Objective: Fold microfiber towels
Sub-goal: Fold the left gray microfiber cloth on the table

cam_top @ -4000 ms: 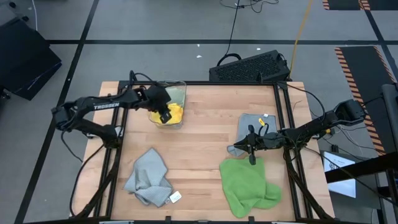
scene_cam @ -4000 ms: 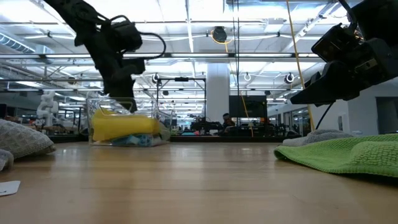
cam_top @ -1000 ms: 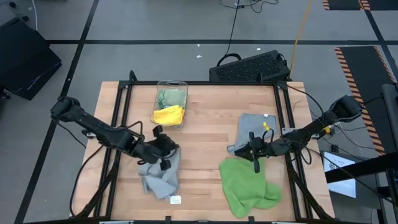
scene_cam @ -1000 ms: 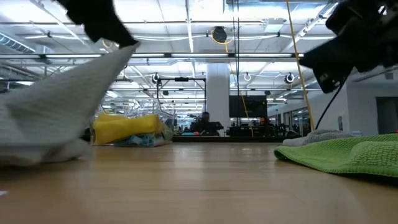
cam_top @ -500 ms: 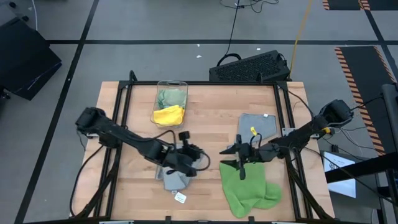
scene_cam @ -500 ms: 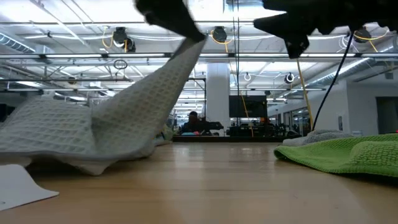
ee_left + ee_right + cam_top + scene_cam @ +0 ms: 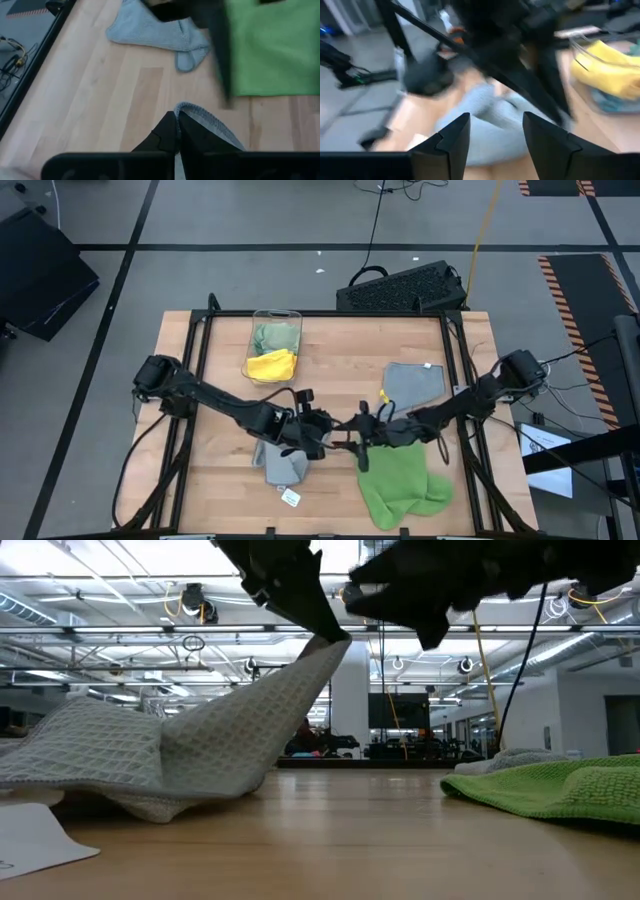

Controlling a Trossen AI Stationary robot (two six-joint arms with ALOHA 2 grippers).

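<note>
High view: the left gripper sits near the middle of the table, pinched shut on a corner of a grey towel whose bulk trails on the wood toward the front edge, so the cloth can be drawn out flat.
High view, partner: the right gripper reaches in just beside the left one with its fingers apart, likely to take a second corner.
High view, other cloths: a bright green towel lies crumpled at the front right and a second grey towel lies flat behind it, both apparently waiting their turn; a yellow towel sits in the clear bin at the back.
Low view: the grey towel rises like a tent from the wood to the pinched corner; its white tag lies on the table in front.
Left wrist view: the closed fingers clamp the towel's hem, which curls away just past them.
Right wrist view: the two fingers stand spread, with the grey towel beyond them and nothing between.
</note>
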